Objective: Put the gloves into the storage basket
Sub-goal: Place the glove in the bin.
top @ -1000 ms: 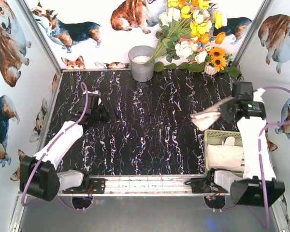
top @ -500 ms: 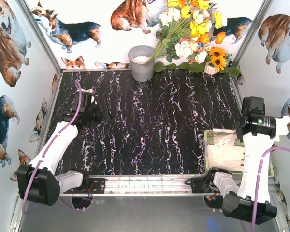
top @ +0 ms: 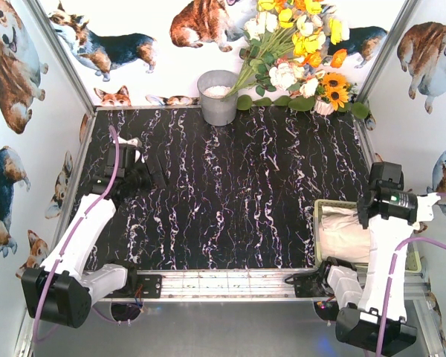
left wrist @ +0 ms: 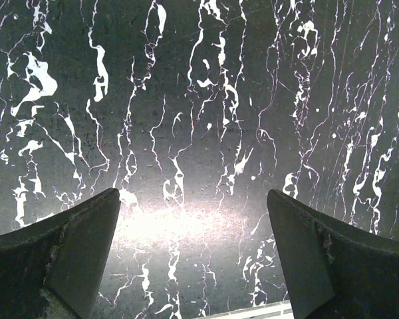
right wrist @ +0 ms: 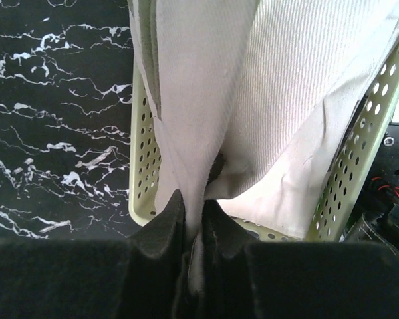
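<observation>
Black marble-look table (top: pixel 230 186) w/ white veins, and walls w/ corgi prints on three sides. The storage basket (top: pixel 317 223), pale yellow-green w/ holes in its walls, stands at the table's near edge, just beside the right arm's base.

The gloves (top: pixel 346 234) are inside the basket: cream fabric fills almost all of it. In the right wrist view one cream fold lies over the basket's rim on one side, w/ a grey-olive strip at its edge.

Right gripper (right wrist: pixel 194 206) hangs directly above the basket. Its fingers are pressed together on a fold of glove fabric, and this fabric runs down from them into the basket.

Left gripper (left wrist: pixel 193 193) is well apart from the basket, at the opposite side of the table. Its fingers are wide apart w/ nothing between them, only bare table below.

Grey metal bucket (top: pixel 218 97) stands far behind the basket at the back wall. A bunch of flowers (top: pixel 297 52) is beside the bucket, approx. straight behind the basket.
</observation>
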